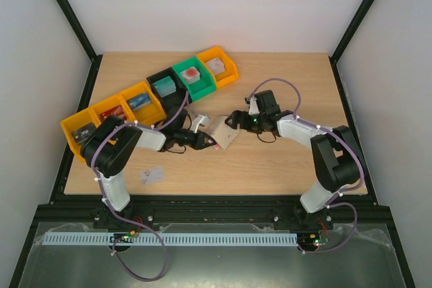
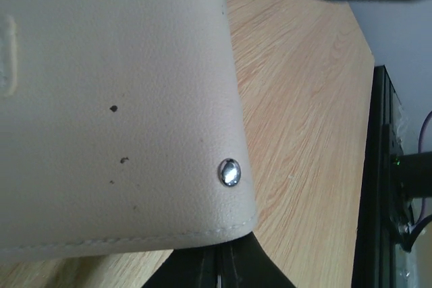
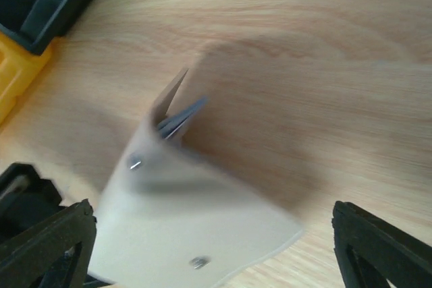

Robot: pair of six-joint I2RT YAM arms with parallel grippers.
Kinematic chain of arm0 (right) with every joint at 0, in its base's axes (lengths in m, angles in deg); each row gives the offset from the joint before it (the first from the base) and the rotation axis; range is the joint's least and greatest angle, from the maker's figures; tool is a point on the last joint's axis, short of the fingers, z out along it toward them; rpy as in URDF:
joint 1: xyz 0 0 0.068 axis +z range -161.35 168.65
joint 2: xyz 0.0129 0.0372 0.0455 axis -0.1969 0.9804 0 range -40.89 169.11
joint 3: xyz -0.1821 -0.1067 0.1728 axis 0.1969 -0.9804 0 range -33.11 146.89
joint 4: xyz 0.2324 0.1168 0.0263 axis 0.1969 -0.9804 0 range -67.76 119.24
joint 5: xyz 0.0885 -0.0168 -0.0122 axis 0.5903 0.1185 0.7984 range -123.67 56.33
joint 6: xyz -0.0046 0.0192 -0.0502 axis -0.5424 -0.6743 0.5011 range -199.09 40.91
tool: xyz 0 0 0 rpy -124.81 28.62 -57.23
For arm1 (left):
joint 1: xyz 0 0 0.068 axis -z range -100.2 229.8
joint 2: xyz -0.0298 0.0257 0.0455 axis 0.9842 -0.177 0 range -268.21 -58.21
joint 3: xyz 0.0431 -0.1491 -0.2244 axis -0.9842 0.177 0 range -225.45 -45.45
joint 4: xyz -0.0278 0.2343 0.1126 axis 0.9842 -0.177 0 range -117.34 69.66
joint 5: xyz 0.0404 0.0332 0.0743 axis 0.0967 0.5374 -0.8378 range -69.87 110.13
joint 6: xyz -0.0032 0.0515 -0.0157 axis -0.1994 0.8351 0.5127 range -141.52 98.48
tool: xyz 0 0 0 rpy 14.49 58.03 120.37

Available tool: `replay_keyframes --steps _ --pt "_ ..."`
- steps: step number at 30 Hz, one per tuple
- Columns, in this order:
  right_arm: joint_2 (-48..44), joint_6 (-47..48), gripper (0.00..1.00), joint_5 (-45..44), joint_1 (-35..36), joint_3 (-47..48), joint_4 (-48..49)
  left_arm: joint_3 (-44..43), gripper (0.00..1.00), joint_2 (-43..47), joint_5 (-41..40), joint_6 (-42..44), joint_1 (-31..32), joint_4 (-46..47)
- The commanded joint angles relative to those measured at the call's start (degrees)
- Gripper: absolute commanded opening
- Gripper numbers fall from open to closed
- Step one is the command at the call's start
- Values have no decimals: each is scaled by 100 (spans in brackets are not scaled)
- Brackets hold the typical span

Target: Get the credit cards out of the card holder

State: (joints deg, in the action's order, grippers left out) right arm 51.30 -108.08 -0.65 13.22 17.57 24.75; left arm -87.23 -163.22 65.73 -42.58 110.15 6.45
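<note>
Card holder (image 1: 225, 136) pinched in closed left fingers (image 2: 196, 274). Right fingers (image 3: 381, 247) wide, empty; best closed squarely on exposed credit cards (image 3: 182, 118), drawn straight out.

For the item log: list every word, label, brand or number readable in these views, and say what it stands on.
No text can be read in any view.
Loose credit card: pink-red markings, too small to read.
Items in the bins: any printing is too small to read.
card holder: no lettering shows, only a metal stud.
</note>
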Motion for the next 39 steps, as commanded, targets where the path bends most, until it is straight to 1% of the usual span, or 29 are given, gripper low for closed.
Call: replay_keyframes --steps 1,2,5,7,9,11,13,16,18,22,27,31,33,34,37,39 --pt "35 499 95 264 -464 380 -374 -12 2 388 309 1090 26 31" --pt "-18 594 100 424 -520 370 -314 21 2 430 346 1118 -3 87" --pt "96 994 99 1203 -549 252 -278 139 2 447 799 668 -114 711" --pt "348 1305 99 1973 -551 331 -568 79 2 502 1130 521 -103 1026" --pt "414 1591 99 2592 -550 416 -780 2 2 568 1253 265 -114 1347" --pt "237 1776 99 2885 -551 470 -862 -30 2 629 1291 -18 -125 1640" --pt "-18 1669 92 3050 -551 446 -667 -2 2 684 1239 -270 -121 1789" --pt "-181 1266 74 3009 -551 373 -402 24 2 746 898 -358 -117 1593" --pt "-166 1181 69 2910 -551 383 -522 3 2 794 608 -188 -106 1314" --pt "-240 1177 64 2654 -537 461 -878 -64 2 886 63 376 -52 736" --pt "-397 1042 52 2383 -427 625 -1131 -192 2 996 -661 1282 198 -19" --pt "-417 829 41 2473 -305 614 -940 -212 2 1048 -753 1423 301 -198" --pt "-430 566 37 2551 -273 516 -589 -177 2 1091 -747 1544 328 -255" --pt "-438 379 32 2555 -263 456 -381 -135 2 1119 -748 1677 347 -269" --pt "-427 -157 11 2330 -261 403 -54 -45 2 1243 -820 2028 425 -360" --pt "-404 -484 2 2188 -261 423 77 7 2 1344 -918 2457 553 -496"
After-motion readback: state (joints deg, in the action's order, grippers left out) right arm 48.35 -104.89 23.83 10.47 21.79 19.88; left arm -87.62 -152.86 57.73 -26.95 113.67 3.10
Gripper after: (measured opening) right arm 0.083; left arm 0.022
